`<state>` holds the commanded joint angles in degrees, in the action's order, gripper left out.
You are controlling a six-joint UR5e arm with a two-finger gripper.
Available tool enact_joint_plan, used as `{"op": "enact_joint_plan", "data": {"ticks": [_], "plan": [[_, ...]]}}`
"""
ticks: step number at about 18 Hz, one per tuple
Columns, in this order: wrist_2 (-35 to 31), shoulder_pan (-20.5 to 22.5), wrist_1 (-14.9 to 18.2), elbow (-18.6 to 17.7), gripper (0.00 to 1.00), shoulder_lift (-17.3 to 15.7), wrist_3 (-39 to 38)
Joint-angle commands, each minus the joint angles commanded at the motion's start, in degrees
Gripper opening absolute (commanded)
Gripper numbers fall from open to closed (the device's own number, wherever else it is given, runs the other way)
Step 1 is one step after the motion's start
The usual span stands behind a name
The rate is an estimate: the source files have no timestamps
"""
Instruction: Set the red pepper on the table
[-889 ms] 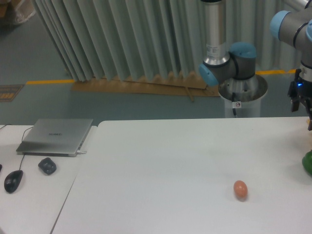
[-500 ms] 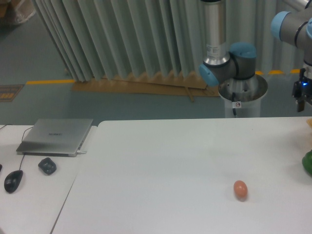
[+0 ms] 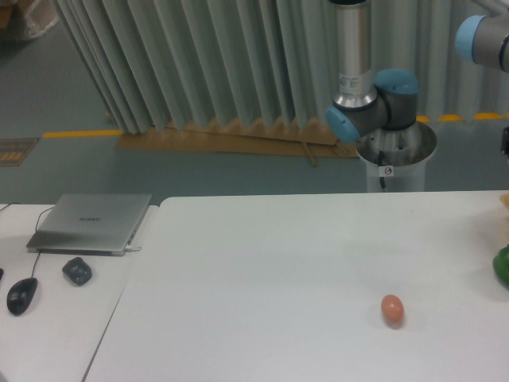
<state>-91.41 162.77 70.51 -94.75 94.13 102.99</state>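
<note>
Resting on the white table (image 3: 262, 270), an orange-brown egg (image 3: 391, 309) lies toward the right front, well apart from a glossy green vegetable (image 3: 502, 267) that is cut off by the right edge. Only the arm's (image 3: 372, 107) blue-capped joints and its base behind the table show, while the gripper sits outside the picture, so its opening cannot be judged, and the red pepper is nowhere visible. A closed laptop (image 3: 91, 223) and a mouse (image 3: 21, 295) sit on the narrower desk (image 3: 56, 334) at left.

The hand has slid rightward almost out of view, only a dark sliver showing at the right edge; the arm's blue elbow joint (image 3: 483, 36) shifted right too.
</note>
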Motion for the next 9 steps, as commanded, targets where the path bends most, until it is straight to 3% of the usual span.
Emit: {"op": "enact_joint_plan", "data": {"ticks": [3,9], "plan": [[-0.09,0.44,-1.78,-0.09,1.0,1.32,0.99],[-0.35,2.2,-1.25,-0.09,1.0,2.73,-0.69]]}}
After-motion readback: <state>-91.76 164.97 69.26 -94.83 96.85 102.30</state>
